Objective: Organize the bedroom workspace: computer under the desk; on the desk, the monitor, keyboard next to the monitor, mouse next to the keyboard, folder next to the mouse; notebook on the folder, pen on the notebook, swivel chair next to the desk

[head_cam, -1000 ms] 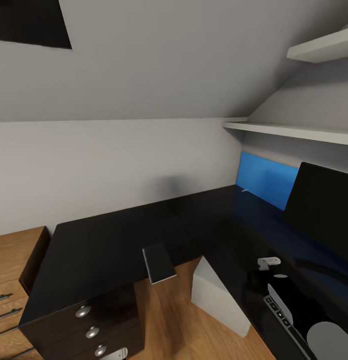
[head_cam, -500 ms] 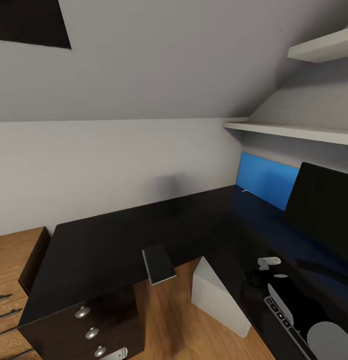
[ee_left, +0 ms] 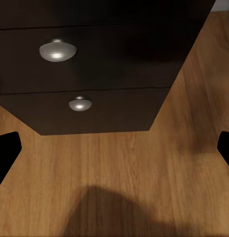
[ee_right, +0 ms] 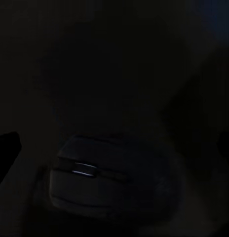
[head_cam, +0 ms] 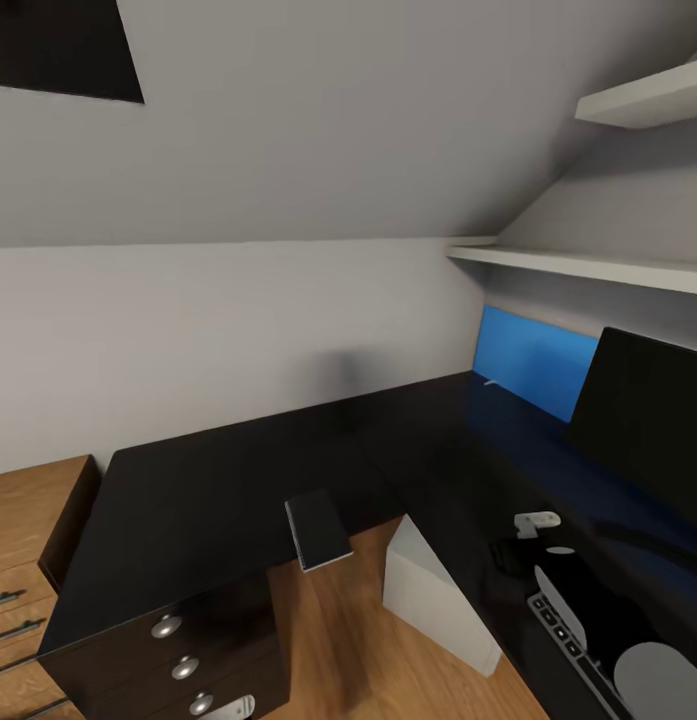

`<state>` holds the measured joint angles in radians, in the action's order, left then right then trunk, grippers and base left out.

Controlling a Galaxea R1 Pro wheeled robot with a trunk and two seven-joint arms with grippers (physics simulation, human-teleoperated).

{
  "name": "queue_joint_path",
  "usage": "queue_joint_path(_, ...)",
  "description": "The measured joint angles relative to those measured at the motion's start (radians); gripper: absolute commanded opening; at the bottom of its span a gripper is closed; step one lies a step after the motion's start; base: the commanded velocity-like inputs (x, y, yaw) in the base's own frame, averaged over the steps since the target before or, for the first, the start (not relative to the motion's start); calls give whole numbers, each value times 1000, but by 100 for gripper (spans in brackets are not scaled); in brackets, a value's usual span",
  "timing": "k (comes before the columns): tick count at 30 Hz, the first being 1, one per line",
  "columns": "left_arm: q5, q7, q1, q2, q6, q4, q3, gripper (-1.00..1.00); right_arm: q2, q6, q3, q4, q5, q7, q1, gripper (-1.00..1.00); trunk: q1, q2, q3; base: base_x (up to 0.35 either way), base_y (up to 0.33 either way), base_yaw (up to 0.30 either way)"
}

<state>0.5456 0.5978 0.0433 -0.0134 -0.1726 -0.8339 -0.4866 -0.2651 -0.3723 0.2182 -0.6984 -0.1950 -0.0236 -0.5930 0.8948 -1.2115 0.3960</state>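
The black L-shaped desk (head_cam: pixel 208 490) spreads across the head view, its drawers (ee_left: pixel 95 54) with silver knobs at the near left. A thin grey notebook (head_cam: pixel 318 530) lies on the desk's inner edge, overhanging it. The black monitor (head_cam: pixel 648 420) stands at the right. My right gripper (head_cam: pixel 510 556) hovers low over the desk in front of the monitor; its wrist view shows the black mouse (ee_right: pixel 109 173) lying on the dark top just ahead, fingers apart. A strip of the keyboard (head_cam: pixel 560 628) peeks out beside the right arm. My left gripper (ee_left: pixel 114 150) hangs open over the wood floor below the drawers.
A white computer case stands under the desk's inner corner. A blue panel (head_cam: pixel 533 360) backs the desk beside the monitor. A small white piece is part of the right gripper. White shelves (head_cam: pixel 588 262) hang above. A wooden unit (head_cam: pixel 28 520) stands at the left.
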Motion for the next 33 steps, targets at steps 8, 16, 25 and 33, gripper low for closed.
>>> queue_joint_path(8,3,1,0,1,3,8,0,100,1,-2,-1,-81,-10,1,0,100,-31,56,-25,0,0,0)
queue_joint_path(16,4,1,0,2,4,15,0,100,57,-56,-4,-135,-45,0,0,100,-61,112,-50,0,0,0)
queue_joint_path(25,4,3,0,3,5,16,0,100,73,-224,-2,-246,-261,-2,1,100,-73,133,-60,0,0,15)
queue_joint_path(33,4,3,0,0,5,16,1,100,191,-247,3,-269,-309,-181,4,100,-73,133,-60,0,0,251)
